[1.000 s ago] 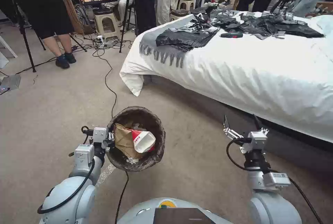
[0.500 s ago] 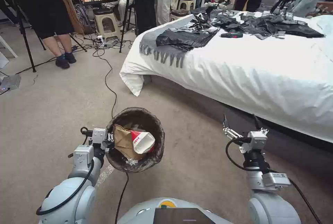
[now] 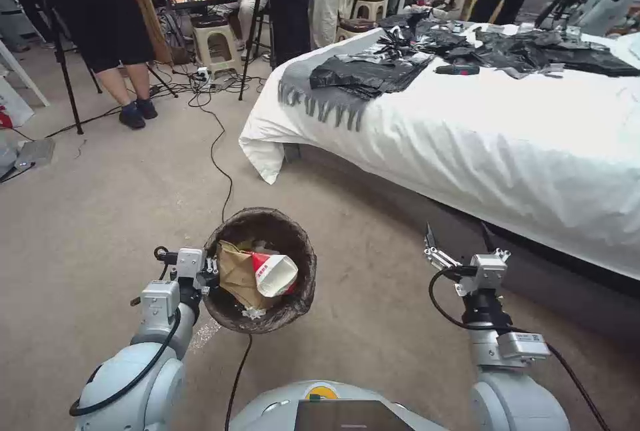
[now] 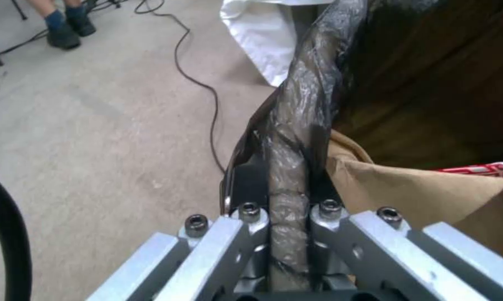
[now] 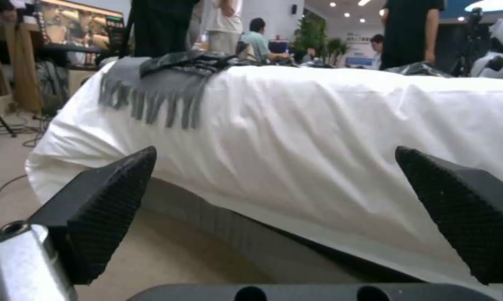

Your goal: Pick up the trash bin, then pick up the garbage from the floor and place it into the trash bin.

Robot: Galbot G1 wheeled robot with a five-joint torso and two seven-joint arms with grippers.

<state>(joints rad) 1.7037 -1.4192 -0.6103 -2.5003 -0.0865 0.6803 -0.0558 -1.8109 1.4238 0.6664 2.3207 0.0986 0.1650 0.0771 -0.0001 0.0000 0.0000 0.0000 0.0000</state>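
Observation:
The trash bin [image 3: 309,269], lined with a dark bag, hangs above the carpet at lower centre of the head view. My left gripper [image 3: 212,271] is shut on its near-left rim. In the left wrist view the left gripper [image 4: 287,209] pinches the bag-covered rim of the trash bin [image 4: 296,125]. Garbage lies inside: a brown paper bag [image 3: 235,274] [image 4: 418,196], a red-white paper cup [image 3: 275,272] [image 4: 485,168] and a bit of white tissue [image 3: 254,311]. My right gripper [image 3: 457,237] [image 5: 279,209] is open and holds nothing, low beside the bed.
A bed with a white sheet [image 3: 507,144] fills the right side, with a grey fringed scarf [image 3: 320,94] and black plastic bags [image 3: 513,51] on it. A black cable [image 3: 223,174] runs over the carpet toward the bin. People, tripods and a stool [image 3: 217,44] stand at the back left.
The whole head view has shifted a little, so the camera has moved. Both arms keep their pose and the bin stays in the left gripper.

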